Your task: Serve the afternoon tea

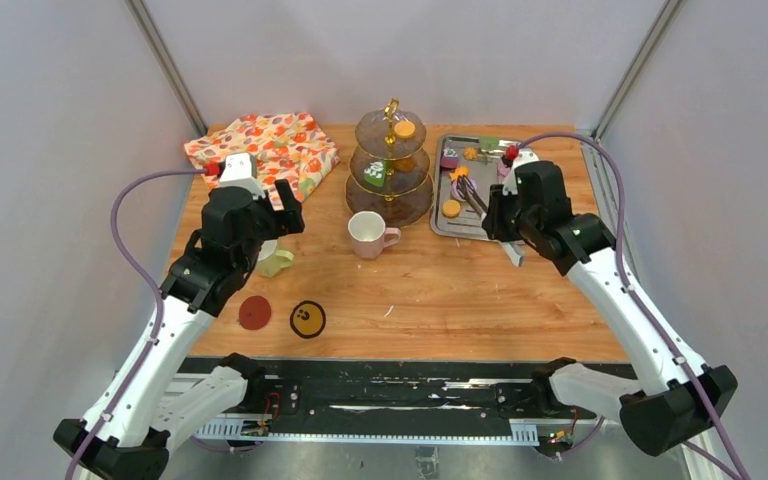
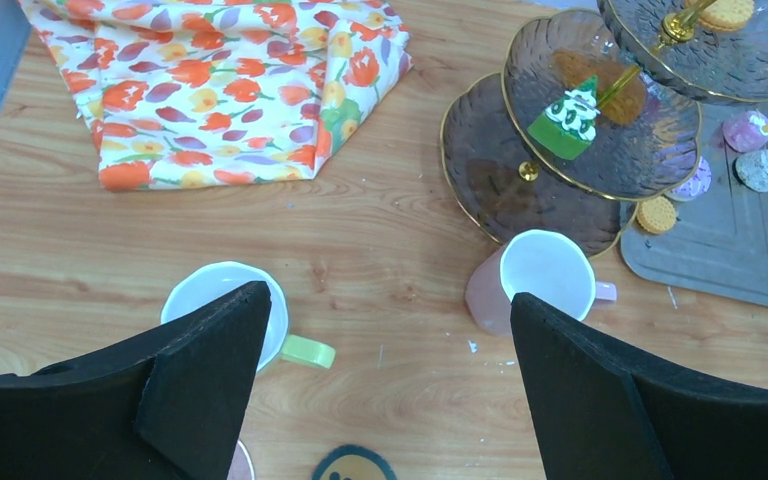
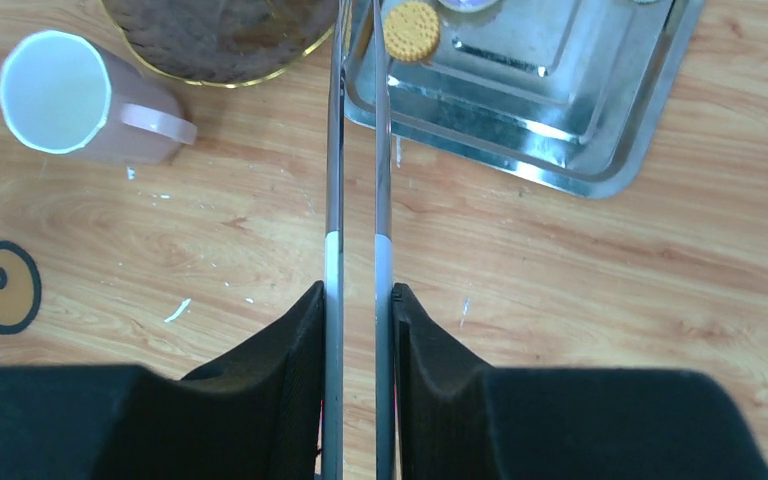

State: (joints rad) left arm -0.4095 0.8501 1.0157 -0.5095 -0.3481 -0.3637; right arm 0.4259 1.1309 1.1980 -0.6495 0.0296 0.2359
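a: what stood on the table [image 1: 460, 300] when you looked?

b: the biggest thing was the three-tier stand [image 1: 391, 170], at the back in the middle. a flowered cloth [image 1: 265, 150] lay to its left and the steel tray [image 1: 472, 228] just beside it on the right. the pink mug [image 1: 368, 234] stood just in front of the stand, and the yellow-green mug [image 2: 222, 300] was further left. a green cake [image 2: 570, 115] sat on the middle tier.

a: and the arms?

b: the left gripper [image 2: 388, 296] hovered over the yellow-green mug with its fingers spread wide and nothing between them. the right gripper [image 3: 357, 295] pressed on the metal tongs [image 3: 335, 180], one finger on each arm, so that only a narrow gap was left between the arms.

a: which step was it, you think?

b: taking a pastry from the tray. an orange biscuit [image 3: 411, 30] lay in its near left corner, just beside the tongs but outside the gap. the tips i could not see.

a: how to do it well?

b: i would let the tongs open wider than the biscuit, put one arm on each side, go down close to the tray floor and squeeze softly. it was thin and flat, so it could slip. then lift it level, clear of the tray rim.
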